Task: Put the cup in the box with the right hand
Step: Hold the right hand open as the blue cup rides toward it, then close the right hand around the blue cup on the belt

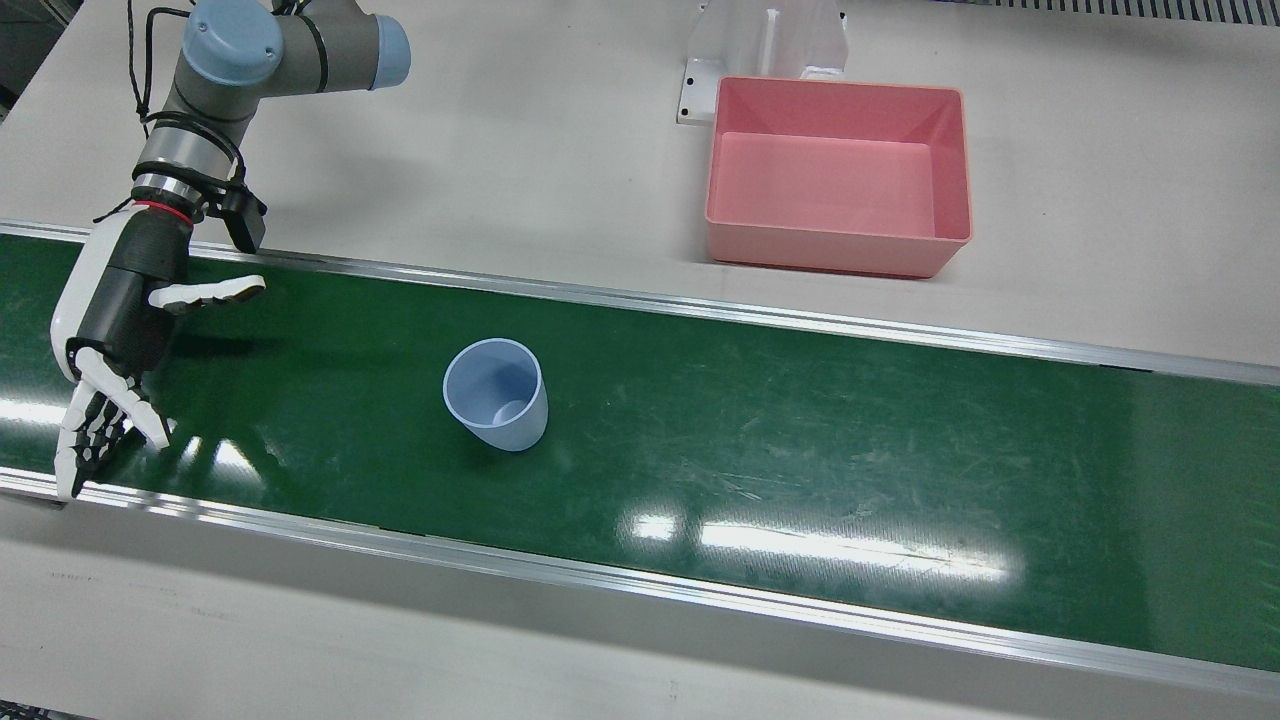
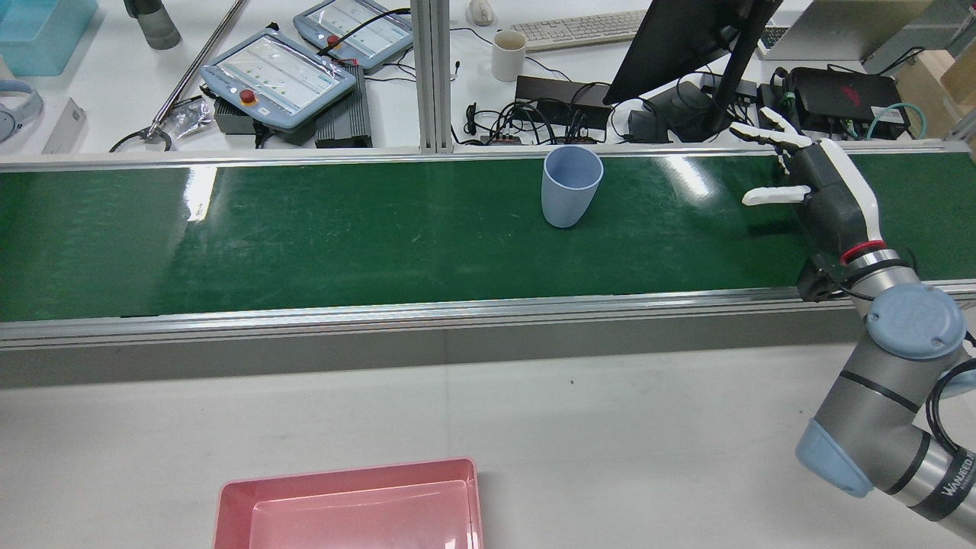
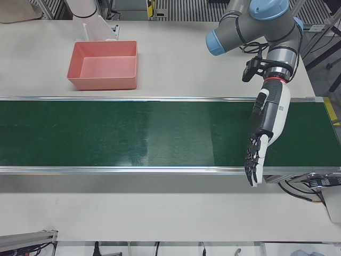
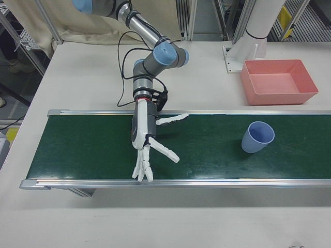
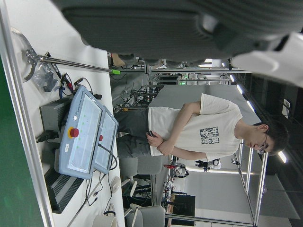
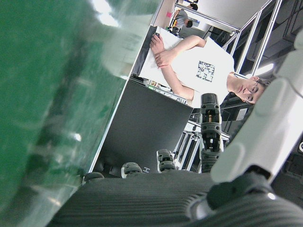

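A light blue cup [image 1: 497, 393] [image 2: 570, 185] [image 4: 257, 137] stands upright near the middle of the green belt. The pink box [image 1: 830, 250] [image 2: 343, 470] [image 4: 279, 98] [image 3: 101, 84] sits on the white table beside the belt and holds nothing. My right hand [image 1: 115, 330] [image 2: 823, 191] [image 4: 147, 137] hovers over the belt well to the side of the cup, open, fingers spread, holding nothing. My left hand [image 3: 265, 133] hangs open over the far part of the belt, fingers pointing at the front rail. It shows only in the left-front view and its own.
The green conveyor belt [image 1: 800, 430] runs between two aluminium rails. A white pedestal [image 1: 765, 40] stands just behind the box. Beyond the belt in the rear view are teach pendants [image 2: 278, 72], a mug [image 2: 508, 55] and a monitor [image 2: 686, 38]. A person [image 5: 199, 132] stands there.
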Controlling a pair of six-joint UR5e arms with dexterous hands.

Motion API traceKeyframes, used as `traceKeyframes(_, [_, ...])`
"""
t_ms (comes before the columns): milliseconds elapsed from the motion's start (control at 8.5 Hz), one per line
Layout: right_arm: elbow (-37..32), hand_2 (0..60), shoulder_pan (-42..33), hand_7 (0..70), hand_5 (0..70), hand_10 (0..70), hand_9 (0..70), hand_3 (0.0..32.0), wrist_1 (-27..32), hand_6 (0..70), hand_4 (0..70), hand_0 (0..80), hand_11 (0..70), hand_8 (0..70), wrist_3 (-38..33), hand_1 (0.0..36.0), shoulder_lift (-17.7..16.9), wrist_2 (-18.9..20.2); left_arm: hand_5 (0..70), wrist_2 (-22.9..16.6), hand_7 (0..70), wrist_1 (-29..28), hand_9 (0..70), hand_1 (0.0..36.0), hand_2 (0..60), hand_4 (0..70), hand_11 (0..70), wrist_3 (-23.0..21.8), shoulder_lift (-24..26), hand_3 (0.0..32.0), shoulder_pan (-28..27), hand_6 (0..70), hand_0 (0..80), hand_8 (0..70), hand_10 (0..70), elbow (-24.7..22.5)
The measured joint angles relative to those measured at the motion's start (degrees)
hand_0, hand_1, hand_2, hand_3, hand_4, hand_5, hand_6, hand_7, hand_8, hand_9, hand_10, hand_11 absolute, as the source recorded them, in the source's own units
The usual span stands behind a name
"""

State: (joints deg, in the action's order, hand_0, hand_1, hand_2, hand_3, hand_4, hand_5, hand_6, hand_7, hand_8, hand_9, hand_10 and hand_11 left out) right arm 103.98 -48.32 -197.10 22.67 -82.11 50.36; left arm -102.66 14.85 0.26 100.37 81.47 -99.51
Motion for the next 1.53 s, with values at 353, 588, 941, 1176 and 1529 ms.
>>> traceKeyframes(353, [1.11,0.0,0.94,14.0,1.5,0.0,2.3,22.6,-0.26,0.0,25.2,46.6,0.0,0.5,0.35,1.3,-0.12,0.0,0.0,0.0,0.0,-0.02,0.0,0.0,0.0,0.0,0.0,0.0,0.0,0.0,0.0,0.0,0.0,0.0,0.0,0.0])
traceKeyframes(588, [1.18,0.0,1.56,14.3,1.5,0.0,2.2,22.0,-0.29,0.1,25.8,46.6,0.0,0.6,0.43,0.8,-1.43,-0.01,0.0,0.02,0.0,0.0,0.0,0.0,0.0,0.0,0.0,0.0,0.0,0.0,0.0,0.0,0.0,0.0,0.0,0.02])
traceKeyframes(941, [0.93,0.0,2.07,14.5,1.3,0.0,2.3,21.2,-0.3,0.1,27.5,46.6,0.0,0.6,0.38,0.7,-2.41,0.0,0.0,0.01,0.0,-0.02,0.0,0.0,0.0,0.0,0.0,0.0,0.0,0.0,0.0,0.0,0.0,0.0,0.0,0.02])
traceKeyframes(1176, [0.59,0.0,1.89,14.7,1.3,0.0,2.3,20.6,-0.3,0.2,28.9,46.6,0.0,0.7,0.39,0.6,-2.43,0.0,0.0,0.0,0.0,-0.03,0.0,0.0,0.0,0.0,0.0,0.0,0.0,0.0,0.0,0.0,0.0,0.0,0.0,0.02])
traceKeyframes(1529, [0.3,0.0,1.29,15.4,1.1,0.0,2.4,18.8,-0.25,0.4,32.2,46.4,0.0,0.8,1.14,0.1,-2.31,0.0,0.0,0.0,0.0,-0.05,0.0,0.0,0.0,0.0,0.0,0.0,0.0,0.0,0.0,0.0,0.0,0.0,0.0,0.02])
